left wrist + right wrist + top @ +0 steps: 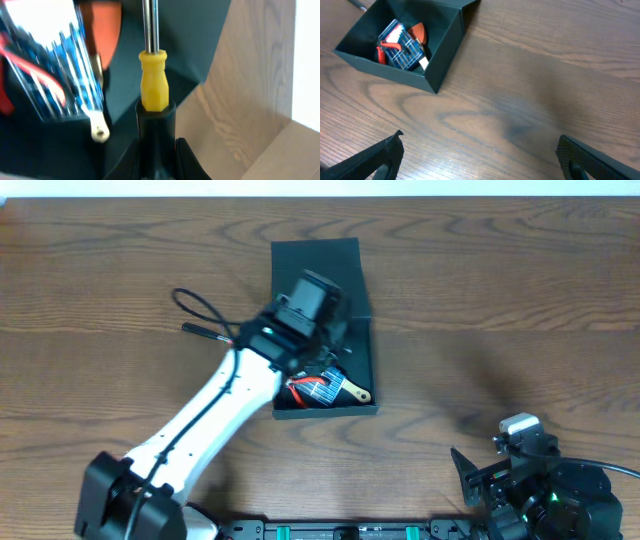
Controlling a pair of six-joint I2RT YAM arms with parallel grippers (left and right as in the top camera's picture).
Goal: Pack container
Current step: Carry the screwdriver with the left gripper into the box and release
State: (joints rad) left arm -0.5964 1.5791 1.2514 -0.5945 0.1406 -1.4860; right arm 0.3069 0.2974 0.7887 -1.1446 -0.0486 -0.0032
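Box [362,360] sits near the middle of the surface [500,300], w/ its lid [315,258] open on the 12 o'clock side. L arm [215,405] reaches over it from 7 o'clock. L jaws are tight on a yellow screwdriver [153,82], metal rod pointing away from them, over the box. Inside lie a blue pack [65,75] & an orange thing [418,31]. R jaws are wide, holding nothing, at 5 o'clock, well apart from the box.
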